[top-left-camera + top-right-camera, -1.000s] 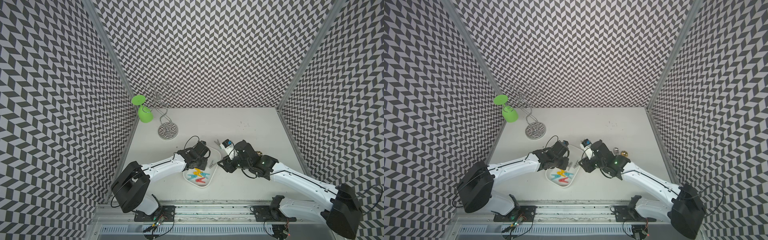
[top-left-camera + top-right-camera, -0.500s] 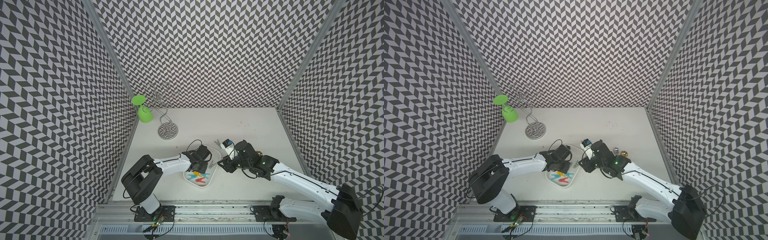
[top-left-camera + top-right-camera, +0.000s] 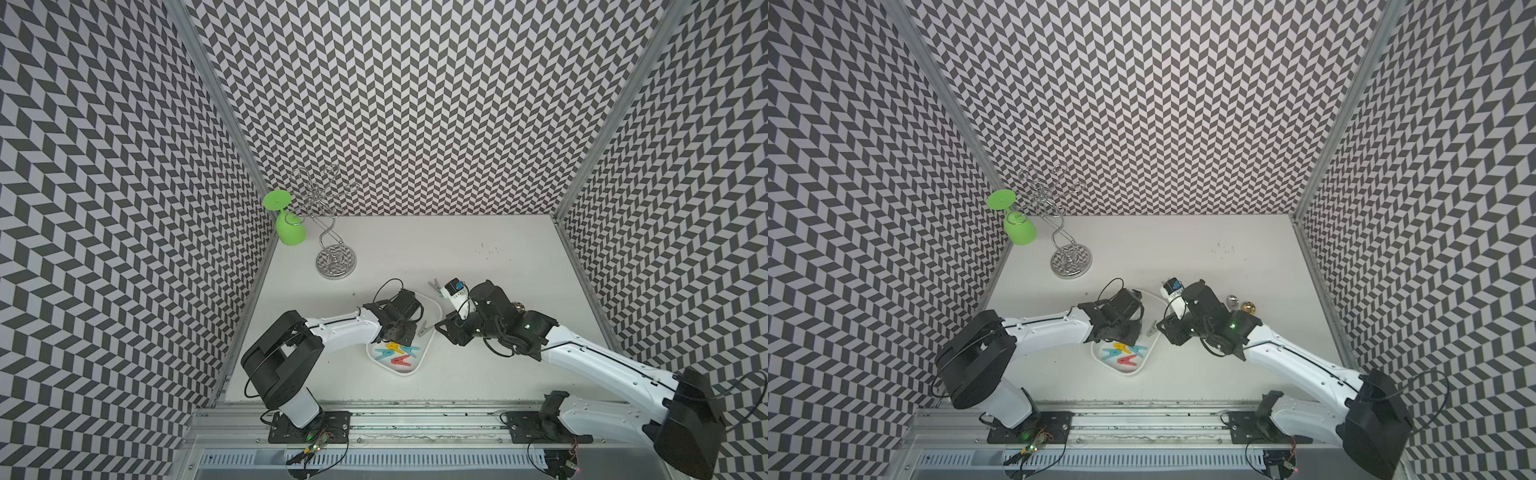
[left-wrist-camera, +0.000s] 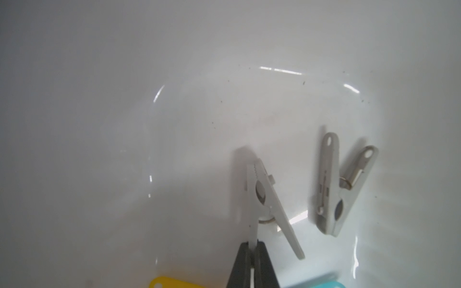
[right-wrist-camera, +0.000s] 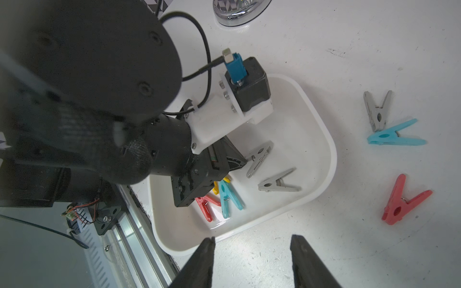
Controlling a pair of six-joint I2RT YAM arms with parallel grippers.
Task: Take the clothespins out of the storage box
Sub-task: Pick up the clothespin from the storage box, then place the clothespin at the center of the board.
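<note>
From my console I see the left gripper (image 4: pixel 252 266) down inside the storage box (image 5: pixel 326 139), its jaws pinched tight on one leg of a grey clothespin (image 4: pixel 264 199). The peg's toothed nose points away from the fingertips, and I cannot tell whether it is clear of the box floor. Near it but not touching, a second grey clothespin (image 4: pixel 336 189) lies flat on the white floor. Closer to the robot's side of the box, a yellow clothespin (image 3: pixel 394 345), a teal clothespin (image 5: pixel 225 197) and a red clothespin (image 5: pixel 205 207) sit bunched together, partly hidden under the left wrist in the right wrist view. The right gripper (image 5: pixel 250 246) hovers over the table (image 5: pixel 349 249) just outside the box rim, its jaws about half spread with nothing between them. Three more pegs lie out on the table beyond the box: a loose grey clothespin (image 5: pixel 376 111) touching a loose teal clothespin (image 5: pixel 394 137), and a loose red clothespin (image 5: pixel 401 199) apart from them. At the far left corner in both top views stands a wire glass rack (image 3: pixel 336 262) with a green goblet (image 3: pixel 289 230) hanging upside down from it.
</note>
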